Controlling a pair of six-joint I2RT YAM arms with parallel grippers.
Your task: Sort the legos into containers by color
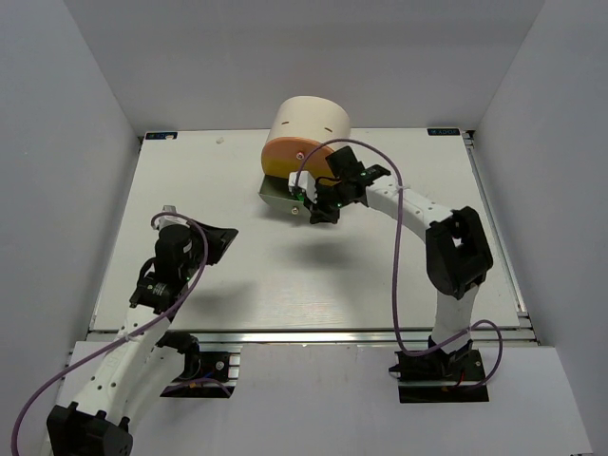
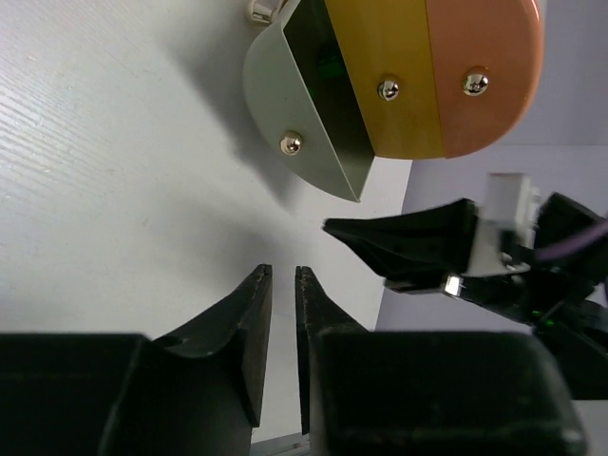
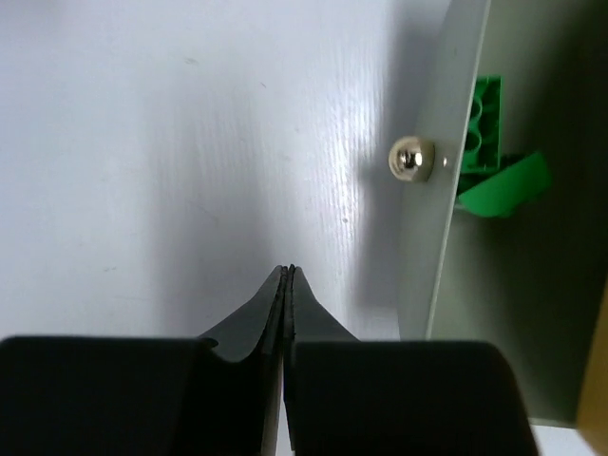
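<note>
The cream drum cabinet (image 1: 312,123) stands at the back middle of the table. Its lowest, pale grey-green drawer (image 1: 277,196) is pulled open; the yellow (image 2: 385,57) and orange (image 2: 484,57) drawers above are closed. Green legos (image 3: 481,123) lie inside the open drawer and show faintly in the left wrist view (image 2: 331,63). My right gripper (image 1: 319,213) is shut and empty, just in front of the open drawer's front (image 3: 445,218) near its knob (image 3: 410,158). My left gripper (image 2: 282,277) hovers well above the table at the left, its jaws nearly together with nothing between them.
White walls enclose the table on three sides. The right arm's purple cable (image 1: 404,247) loops over the table's right half. No loose legos show on the tabletop (image 1: 285,275).
</note>
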